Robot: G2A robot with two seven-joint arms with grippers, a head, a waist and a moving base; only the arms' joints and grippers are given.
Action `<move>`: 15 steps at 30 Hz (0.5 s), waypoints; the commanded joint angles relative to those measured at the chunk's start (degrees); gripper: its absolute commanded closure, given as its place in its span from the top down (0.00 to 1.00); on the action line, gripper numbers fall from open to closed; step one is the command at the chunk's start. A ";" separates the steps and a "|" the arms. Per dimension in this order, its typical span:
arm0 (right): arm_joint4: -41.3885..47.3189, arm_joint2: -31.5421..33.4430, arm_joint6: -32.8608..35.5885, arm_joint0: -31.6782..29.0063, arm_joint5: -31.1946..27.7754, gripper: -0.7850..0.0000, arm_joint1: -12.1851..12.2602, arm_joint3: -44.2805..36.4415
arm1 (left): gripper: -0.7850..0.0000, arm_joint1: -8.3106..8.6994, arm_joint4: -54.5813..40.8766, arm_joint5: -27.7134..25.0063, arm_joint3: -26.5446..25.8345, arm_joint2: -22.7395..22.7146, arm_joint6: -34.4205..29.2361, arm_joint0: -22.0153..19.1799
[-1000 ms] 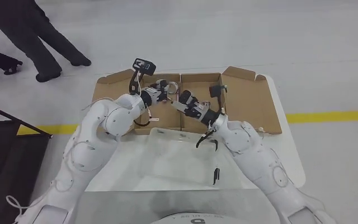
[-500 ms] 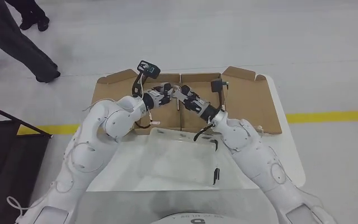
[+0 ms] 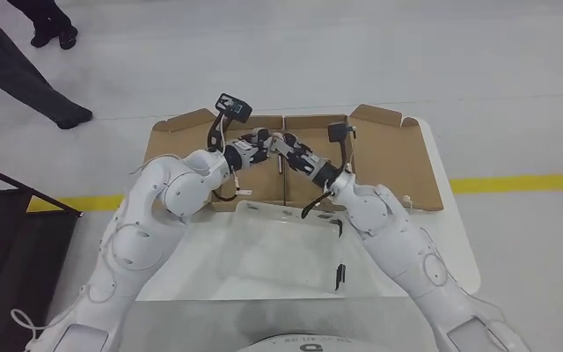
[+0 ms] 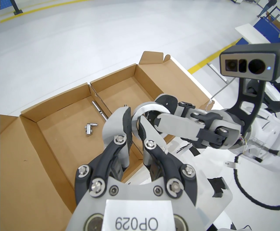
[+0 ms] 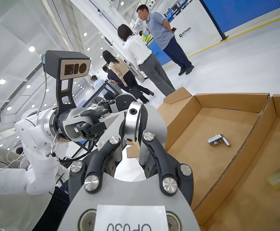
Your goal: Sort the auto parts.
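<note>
Closing in above cardboard box (image 3: 387, 167): right gripper (image 5: 133, 117) and left gripper (image 4: 133, 123) now both pinching one metal ring (image 4: 146, 109); handover likely.

Pale grey floor (image 3: 352, 53) crossed by a yellow line (image 3: 510, 183); round ceiling lights (image 5: 32, 49) overhead, a blue wall panel (image 5: 240, 13) behind

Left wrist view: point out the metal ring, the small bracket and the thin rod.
metal ring (image 4: 148, 107), left wrist view, its flat upper face.
small bracket (image 4: 89, 128), left wrist view, its blocky middle.
thin rod (image 4: 99, 110), left wrist view, mid-shaft.
</note>
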 commanded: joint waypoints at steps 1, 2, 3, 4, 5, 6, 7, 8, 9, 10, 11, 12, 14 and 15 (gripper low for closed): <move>0.02 0.04 0.19 0.03 -0.07 0.00 -0.02 0.02 | 0.00 -0.04 0.06 -0.02 0.07 0.05 -0.11 -0.06; 0.03 0.09 0.26 0.02 -0.09 0.00 -0.03 0.02 | 0.00 -0.07 0.06 -0.03 0.11 0.06 -0.13 -0.10; 0.06 0.14 0.34 -0.01 -0.13 0.00 -0.03 0.00 | 0.00 -0.10 -0.06 -0.07 0.13 0.07 -0.13 -0.12; 0.14 0.20 0.45 -0.04 -0.19 0.00 -0.03 0.00 | 0.35 -0.13 -0.25 -0.17 0.20 0.06 -0.12 -0.13; 0.25 0.30 0.46 -0.07 -0.22 0.00 -0.04 0.01 | 0.95 -0.15 -0.32 -0.24 0.29 0.01 -0.13 -0.16; 0.28 0.38 0.52 -0.08 -0.28 0.00 -0.04 0.05 | 1.00 -0.16 -0.38 -0.28 0.37 -0.11 -0.07 -0.17; 0.38 0.49 0.55 -0.09 -0.25 0.00 -0.04 0.15 | 1.00 -0.15 -0.52 -0.36 0.38 -0.34 0.12 -0.12; 0.52 0.58 0.58 -0.06 -0.21 0.00 -0.05 0.27 | 1.00 -0.13 -0.61 -0.44 0.35 -0.61 0.25 0.03; 0.78 0.72 0.56 0.03 -0.14 0.00 -0.07 0.47 | 1.00 -0.08 -0.64 -0.42 0.23 -0.98 0.33 0.27; 1.06 0.88 0.49 0.15 0.01 0.00 -0.09 0.75 | 1.00 -0.01 -0.57 -0.40 -0.04 -1.46 0.51 0.58; 1.34 0.99 0.44 0.28 0.08 0.00 -0.12 1.00 | 1.00 0.08 -0.50 -0.43 -0.34 -1.97 0.60 1.00; 1.70 1.15 0.36 0.41 0.13 0.00 -0.14 1.38 | 1.00 0.18 -0.52 -0.34 -0.64 -2.64 0.75 1.49; 2.31 1.60 0.17 0.68 0.14 0.00 -0.17 2.16 | 1.00 0.41 -0.57 -0.35 -1.44 -4.08 1.13 2.65; 2.67 1.97 0.00 0.79 0.05 0.00 -0.16 2.57 | 1.00 0.55 -0.55 -0.37 -1.85 -4.87 1.29 3.32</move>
